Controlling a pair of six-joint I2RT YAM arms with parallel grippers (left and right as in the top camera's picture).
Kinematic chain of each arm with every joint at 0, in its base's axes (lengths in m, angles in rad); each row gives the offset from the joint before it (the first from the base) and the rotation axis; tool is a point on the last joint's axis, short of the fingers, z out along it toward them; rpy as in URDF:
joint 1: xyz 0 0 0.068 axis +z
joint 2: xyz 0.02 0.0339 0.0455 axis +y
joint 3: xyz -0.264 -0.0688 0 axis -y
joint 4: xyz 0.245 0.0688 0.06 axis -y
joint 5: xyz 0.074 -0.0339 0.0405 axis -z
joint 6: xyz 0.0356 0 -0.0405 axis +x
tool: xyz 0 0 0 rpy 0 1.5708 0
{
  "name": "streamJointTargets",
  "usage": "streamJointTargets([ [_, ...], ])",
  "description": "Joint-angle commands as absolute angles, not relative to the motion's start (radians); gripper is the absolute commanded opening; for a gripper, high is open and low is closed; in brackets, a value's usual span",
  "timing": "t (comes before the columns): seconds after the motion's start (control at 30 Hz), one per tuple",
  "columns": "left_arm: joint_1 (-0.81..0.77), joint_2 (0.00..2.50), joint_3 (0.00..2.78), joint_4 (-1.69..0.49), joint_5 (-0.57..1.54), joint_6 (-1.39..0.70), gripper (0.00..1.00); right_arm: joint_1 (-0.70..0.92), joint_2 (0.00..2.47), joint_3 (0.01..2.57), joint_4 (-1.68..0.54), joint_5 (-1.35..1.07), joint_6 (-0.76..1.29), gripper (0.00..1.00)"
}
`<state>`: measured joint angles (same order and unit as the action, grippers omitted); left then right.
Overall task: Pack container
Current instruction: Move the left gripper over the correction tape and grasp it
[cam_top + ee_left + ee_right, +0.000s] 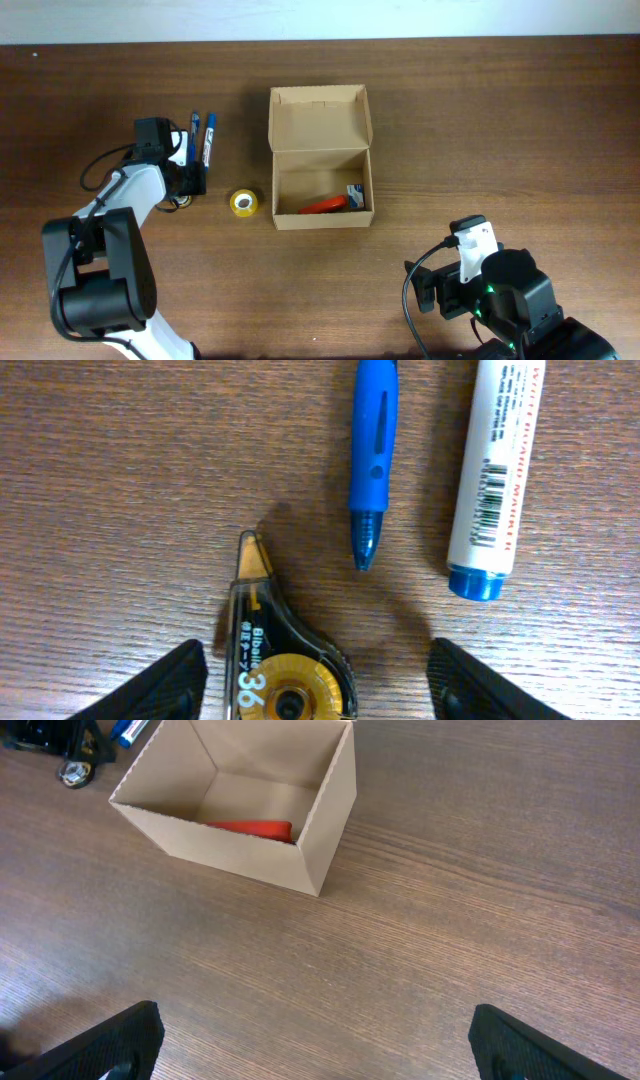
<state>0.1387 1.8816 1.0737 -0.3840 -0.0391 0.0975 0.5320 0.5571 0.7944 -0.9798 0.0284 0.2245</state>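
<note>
Container open mid-surface, both hands empty

The container [322, 221] sits lid-up with a red item [322, 205] inside. Left of the container, the left hand [315, 655] has its fingers spread either side of a correction tape dispenser [280, 670], not gripping it, beside a blue pen [373, 450] and a marker [495, 470]. Off the container's near right corner, the right hand [315, 1020] gapes wide, holding nothing.
</note>
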Motion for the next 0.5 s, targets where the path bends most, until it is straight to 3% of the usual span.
streamJointTargets([
  [0.0, 0.141, 1.924, 1.067, -0.406, -0.048, 0.111, 0.63, 0.537, 0.551, 0.793, -0.98, 0.038, 0.22, 0.99],
  [0.1, 0.141, 1.924, 1.067, -0.409, -0.05, 0.111, 0.5, 0.537, 0.551, 0.793, -0.98, 0.038, 0.22, 0.99],
  [0.47, 0.141, 1.924, 1.068, -0.433, -0.101, 0.11, 0.24, 0.537, 0.551, 0.793, -0.98, 0.038, 0.22, 0.99],
])
